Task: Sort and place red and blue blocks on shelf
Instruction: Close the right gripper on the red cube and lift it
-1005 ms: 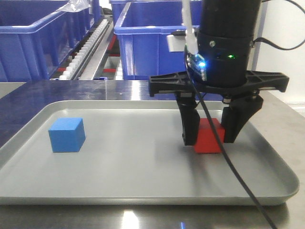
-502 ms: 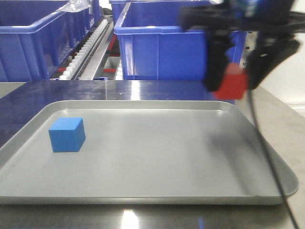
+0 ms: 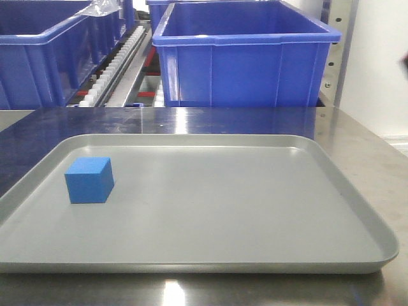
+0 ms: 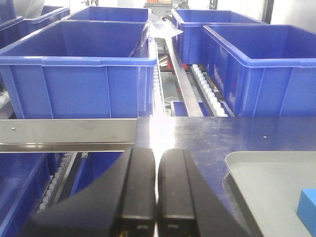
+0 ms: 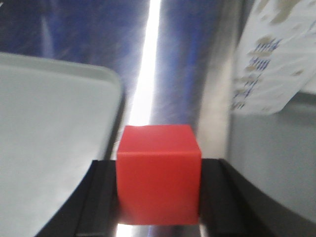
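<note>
The blue block [image 3: 89,180] rests on the left part of the grey tray [image 3: 255,210]; its edge also shows in the left wrist view as the blue block [image 4: 307,205]. My right gripper [image 5: 158,183] is shut on the red block [image 5: 158,170], held in the air just past the tray's corner [image 5: 74,98], above the steel table. My left gripper [image 4: 157,185] is shut and holds nothing; it hovers left of the tray [image 4: 266,182], facing the shelf's front rail [image 4: 69,132]. Only a sliver of my right gripper appears in the front view.
Large blue bins [image 3: 245,54] [image 4: 79,69] stand on the shelf, with white roller tracks [image 3: 118,60] [image 4: 207,91] running between them. A pale shelf upright with holes stands at the table's back right. The tray lies on a steel table [image 3: 363,140].
My right gripper lifted the red block off the tray, rose up and to the right, and has almost left the front view. The blue block has not moved.
</note>
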You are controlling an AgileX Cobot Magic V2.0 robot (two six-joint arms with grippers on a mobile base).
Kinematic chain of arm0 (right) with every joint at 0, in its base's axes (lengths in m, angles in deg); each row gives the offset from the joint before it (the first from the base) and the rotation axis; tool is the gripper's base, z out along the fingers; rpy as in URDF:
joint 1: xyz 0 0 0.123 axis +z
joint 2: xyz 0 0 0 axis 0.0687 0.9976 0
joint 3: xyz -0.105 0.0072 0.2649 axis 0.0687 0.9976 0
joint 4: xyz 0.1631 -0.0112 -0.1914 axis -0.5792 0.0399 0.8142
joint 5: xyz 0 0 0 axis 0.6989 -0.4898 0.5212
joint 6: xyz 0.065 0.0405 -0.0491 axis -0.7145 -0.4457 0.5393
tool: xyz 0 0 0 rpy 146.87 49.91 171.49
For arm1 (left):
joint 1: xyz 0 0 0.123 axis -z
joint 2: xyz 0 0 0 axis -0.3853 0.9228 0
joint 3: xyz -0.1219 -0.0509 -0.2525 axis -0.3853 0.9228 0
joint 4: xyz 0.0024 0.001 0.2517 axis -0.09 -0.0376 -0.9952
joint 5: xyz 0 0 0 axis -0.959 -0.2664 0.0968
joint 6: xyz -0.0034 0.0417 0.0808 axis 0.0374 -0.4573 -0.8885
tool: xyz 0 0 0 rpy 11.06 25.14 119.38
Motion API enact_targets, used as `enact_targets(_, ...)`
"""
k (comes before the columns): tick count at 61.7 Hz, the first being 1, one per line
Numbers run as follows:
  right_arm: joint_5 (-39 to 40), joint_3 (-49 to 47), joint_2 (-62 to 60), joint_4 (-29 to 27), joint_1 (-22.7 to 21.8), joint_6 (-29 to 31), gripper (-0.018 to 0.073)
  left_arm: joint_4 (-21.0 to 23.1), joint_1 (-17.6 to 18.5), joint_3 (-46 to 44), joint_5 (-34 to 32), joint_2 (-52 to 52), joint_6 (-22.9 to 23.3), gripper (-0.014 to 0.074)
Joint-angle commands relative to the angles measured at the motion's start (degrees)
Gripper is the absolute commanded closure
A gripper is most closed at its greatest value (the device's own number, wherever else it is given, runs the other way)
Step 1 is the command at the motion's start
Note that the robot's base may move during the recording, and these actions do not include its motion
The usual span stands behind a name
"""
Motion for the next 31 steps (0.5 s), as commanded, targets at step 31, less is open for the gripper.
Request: enact_targets(31, 21.18, 18.3, -31.26, 1.95, -5.56, 3.1, 0.0438, 0.14, -0.03, 1.47, -4.7, -0.96, 0.41, 0.0475)
